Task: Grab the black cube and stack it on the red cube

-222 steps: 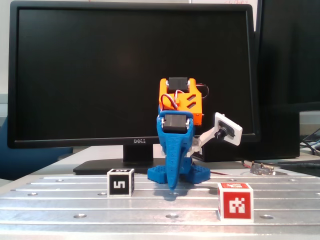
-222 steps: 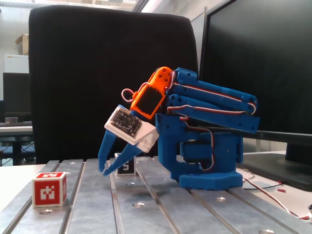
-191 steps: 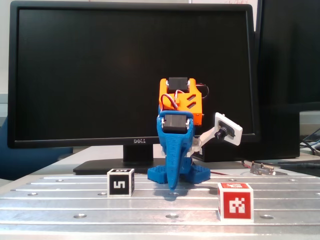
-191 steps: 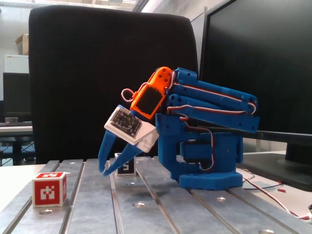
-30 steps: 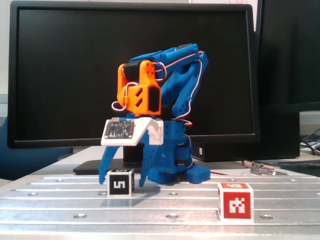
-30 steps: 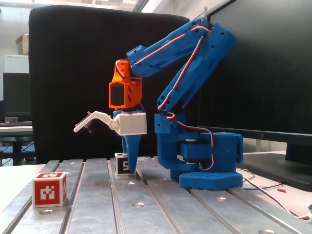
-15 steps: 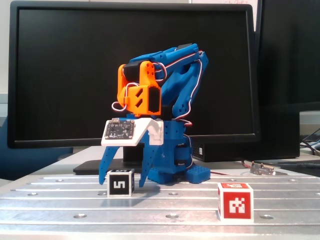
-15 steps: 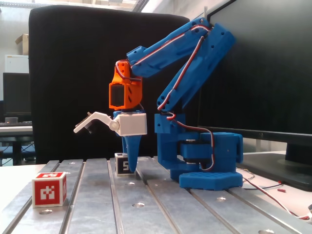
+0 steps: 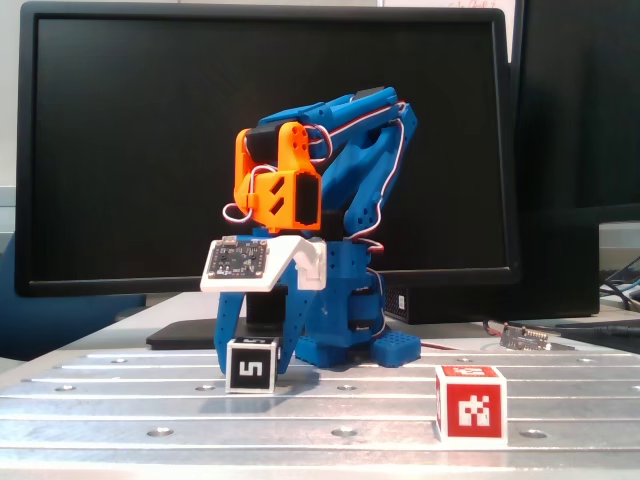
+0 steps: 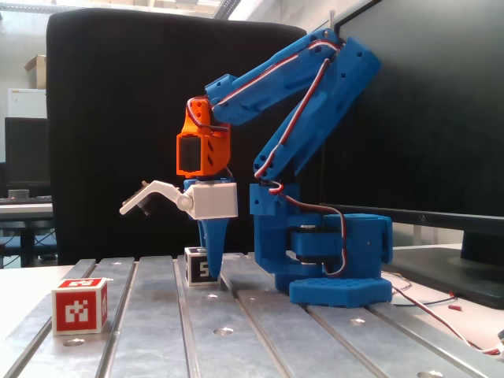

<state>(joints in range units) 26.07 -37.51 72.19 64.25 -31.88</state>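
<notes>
The black cube (image 9: 250, 366) sits upright between the jaws, "5" face forward.

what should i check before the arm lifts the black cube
1. Fingers on both sides of the black cube: ok, one finger left, one right in a fixed view.
2. Hand pressing the cube firmly: cannot tell.
3. Cube flat on the metal table: ok.
4. Red cube apart from the hand, top bare: ok.
5. Path to the red cube free: ok, nothing between them.
</notes>
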